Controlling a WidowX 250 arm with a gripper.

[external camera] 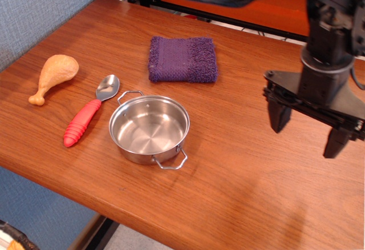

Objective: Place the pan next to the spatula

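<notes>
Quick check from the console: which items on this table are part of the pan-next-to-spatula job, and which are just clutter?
Part of the job:
- pan, empty, upright
- spatula, lying just left of the pan
- gripper, open, off to the right, holding nothing

Just lying about:
- toy chicken drumstick, far left
- purple cloth, behind the pan

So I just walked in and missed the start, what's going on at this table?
Nothing is being handled right now. The gripper hangs open and empty above the right side of the table, well away from everything. The pan sits empty on the wood with the spatula lying just to its left, so the two are already side by side. A toy drumstick lies further left and a purple cloth behind the pan.
</notes>
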